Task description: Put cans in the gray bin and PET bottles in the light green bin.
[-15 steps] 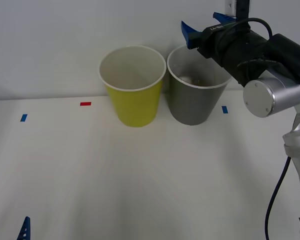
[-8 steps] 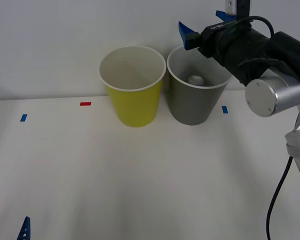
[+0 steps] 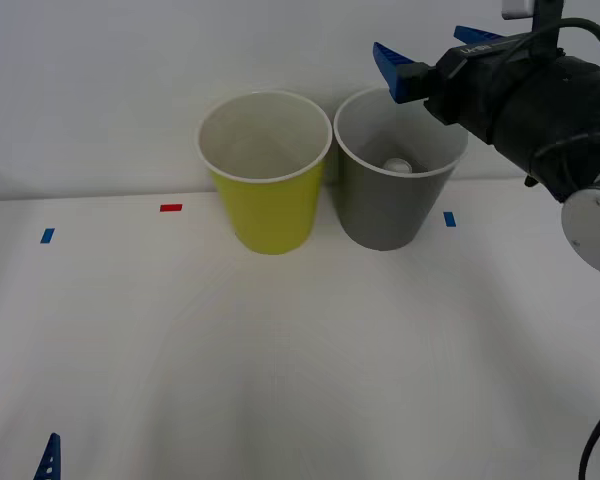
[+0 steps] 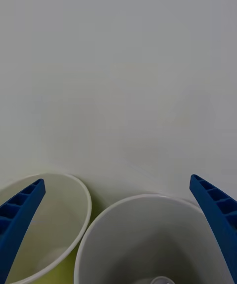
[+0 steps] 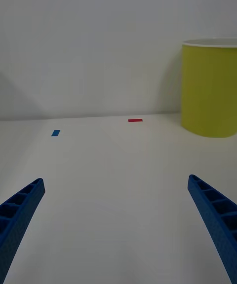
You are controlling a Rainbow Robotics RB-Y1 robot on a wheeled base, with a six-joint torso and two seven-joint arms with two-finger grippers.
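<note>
The gray bin (image 3: pixel 380 215) stands at the back of the table, touching the light green bin (image 3: pixel 270 210) on its left. Inside the gray bin a can (image 3: pixel 397 165) stands with its silver end up; its label is hidden by the wall. My right gripper (image 3: pixel 418 40) hangs open and empty above the gray bin's far right rim. The right wrist view shows the gray bin's rim (image 4: pixel 148 200), the light green bin (image 4: pixel 59 215) and the can's end (image 4: pixel 160 280) below that gripper (image 4: pixel 116 180). My left gripper (image 5: pixel 114 181) is open, held well above the table's front left. PET bottles are out of view.
A red tape mark (image 3: pixel 171 208) and blue tape marks (image 3: pixel 47 236) (image 3: pixel 449 219) lie on the white table (image 3: pixel 300 350). A white wall rises right behind the bins. One left fingertip (image 3: pixel 50 455) pokes up at the front left edge.
The can has settled upright inside the gray bin. My right gripper, still open, has drifted to the right and slightly up. The left arm has not moved.
</note>
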